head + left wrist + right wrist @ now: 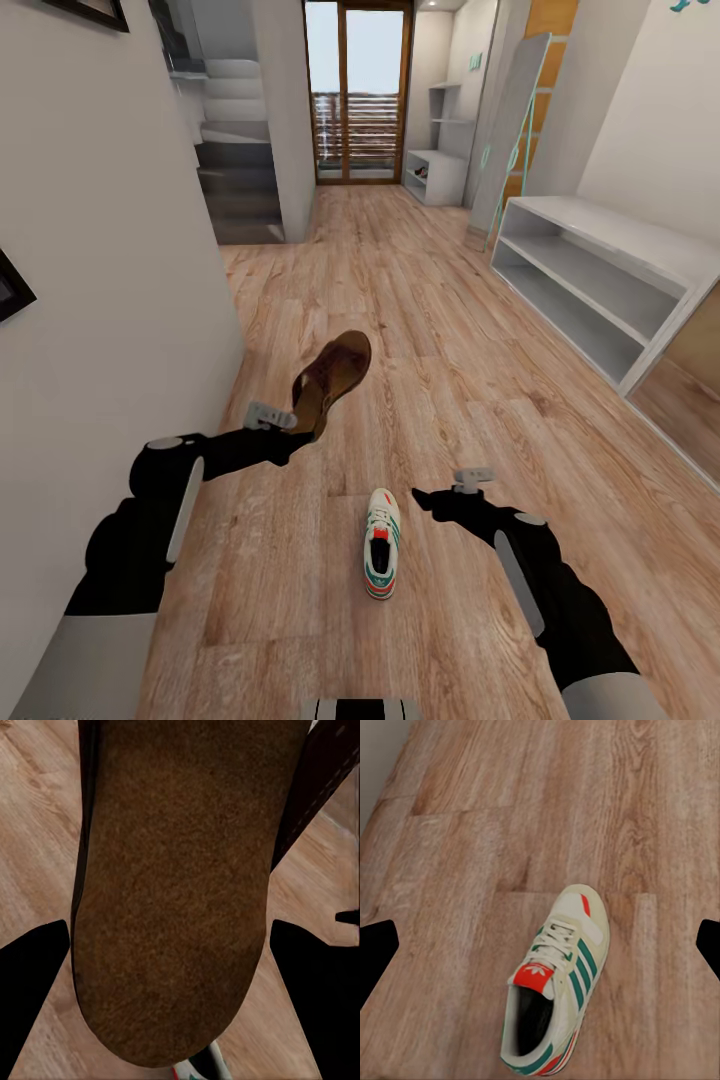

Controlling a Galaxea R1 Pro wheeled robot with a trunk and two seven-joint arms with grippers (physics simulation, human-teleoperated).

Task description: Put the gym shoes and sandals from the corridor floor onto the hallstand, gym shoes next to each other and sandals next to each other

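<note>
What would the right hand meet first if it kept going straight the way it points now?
Probably the gym shoe lying on the corridor floor; the open right hand frames it, though depth is unclear.

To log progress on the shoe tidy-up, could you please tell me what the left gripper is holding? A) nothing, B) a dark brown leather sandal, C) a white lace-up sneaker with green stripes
B: the left gripper is shut on the dark brown leather sandal, lifted off the floor, while the white sneaker with green stripes lies on the wood-plank floor.
</note>
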